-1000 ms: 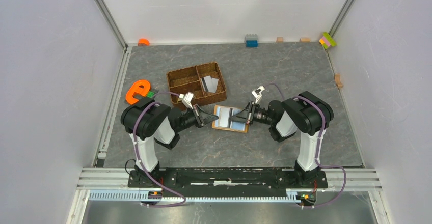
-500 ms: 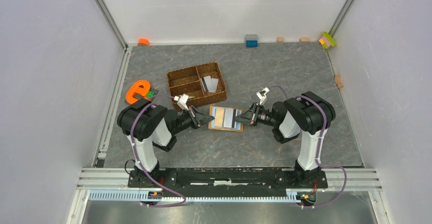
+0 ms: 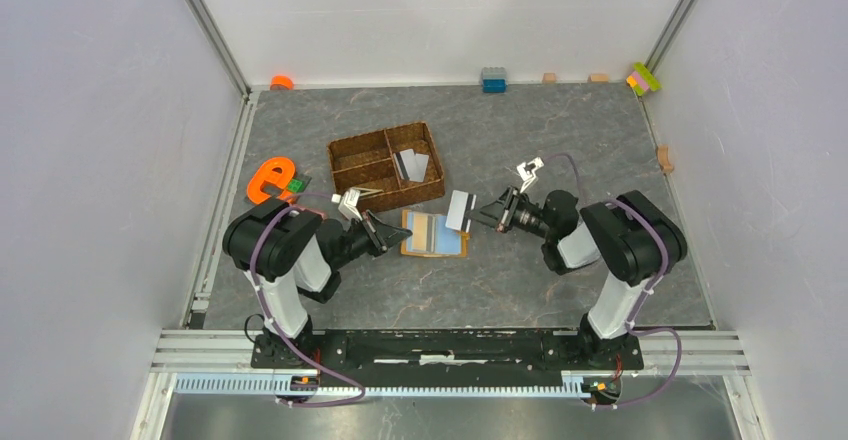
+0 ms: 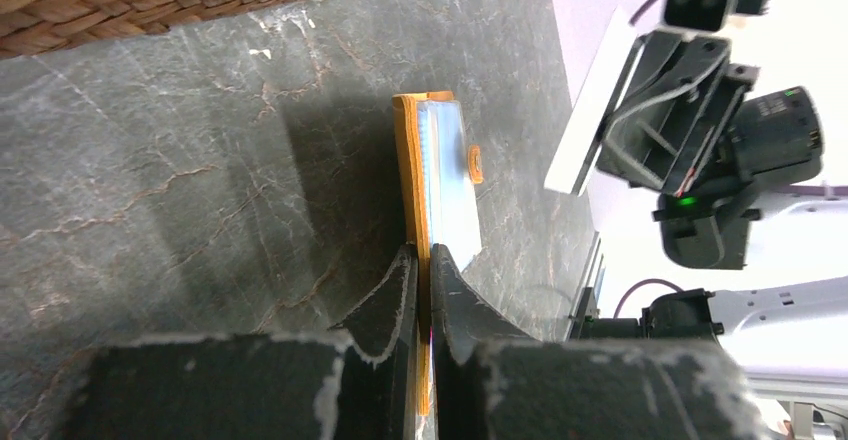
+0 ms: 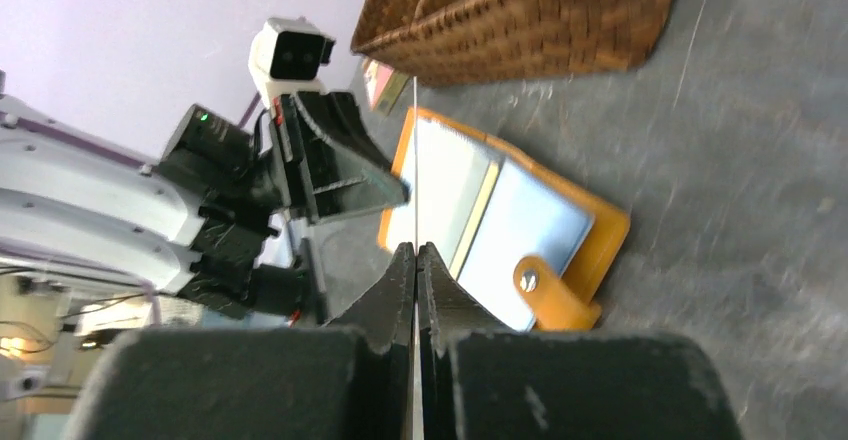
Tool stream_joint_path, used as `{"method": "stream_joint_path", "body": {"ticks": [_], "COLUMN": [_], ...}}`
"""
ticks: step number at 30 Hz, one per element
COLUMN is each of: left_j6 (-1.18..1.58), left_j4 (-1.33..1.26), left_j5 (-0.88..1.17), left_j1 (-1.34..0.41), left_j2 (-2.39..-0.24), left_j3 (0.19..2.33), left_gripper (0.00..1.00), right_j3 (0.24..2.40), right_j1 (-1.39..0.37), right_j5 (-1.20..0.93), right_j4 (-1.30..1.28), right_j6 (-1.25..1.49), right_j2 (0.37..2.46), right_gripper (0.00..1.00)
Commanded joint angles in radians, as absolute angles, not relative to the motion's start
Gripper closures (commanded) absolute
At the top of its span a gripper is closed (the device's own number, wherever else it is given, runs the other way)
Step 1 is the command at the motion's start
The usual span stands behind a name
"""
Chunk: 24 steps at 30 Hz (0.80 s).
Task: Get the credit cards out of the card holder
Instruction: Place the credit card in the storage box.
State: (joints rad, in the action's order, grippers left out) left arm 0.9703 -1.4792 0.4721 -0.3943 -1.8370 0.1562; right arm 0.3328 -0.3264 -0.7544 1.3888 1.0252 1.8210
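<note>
One card [image 3: 459, 211], top view: my right gripper [image 3: 487, 212] was closed on it, above the card holder [image 3: 436, 234], at its 2 o'clock corner.
Left gripper [image 4: 425, 257], left wrist view: pinched tight on the holder's orange edge.
Risk, right wrist view: I judged the card, gripped by its thin edge, could twist or slip free.

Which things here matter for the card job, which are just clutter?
Job: open orange-tan folding wallet; thin white card in the right gripper; pale cards in brown woven tray.
Clutter: orange e-shaped toy; blue-grey brick; multicoloured bricks.
</note>
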Motion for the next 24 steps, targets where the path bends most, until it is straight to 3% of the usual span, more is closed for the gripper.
{"method": "stream_joint_path", "body": {"ticks": [1, 9, 24], "left_j6": [0.942, 0.931, 0.934], "left_j4": [-1.481, -1.444, -1.438], "left_j5": [0.442, 0.428, 0.441], "left_j1": [-0.391, -0.391, -0.392], "left_j2": [-1.805, -1.784, -1.789], "left_j3": [0.163, 0.160, 0.166], "left_gripper": [0.98, 0.98, 0.98], "right_j3": [0.458, 0.845, 1.408], "right_j1": [-0.353, -0.454, -0.522], "right_j5": [-0.682, -0.555, -0.430], "right_j4": [1.097, 0.536, 0.108], "right_j6": [0.804, 0.555, 0.428], "right_j2": [1.715, 1.746, 2.024], "right_gripper": [1.00, 1.00, 0.99]}}
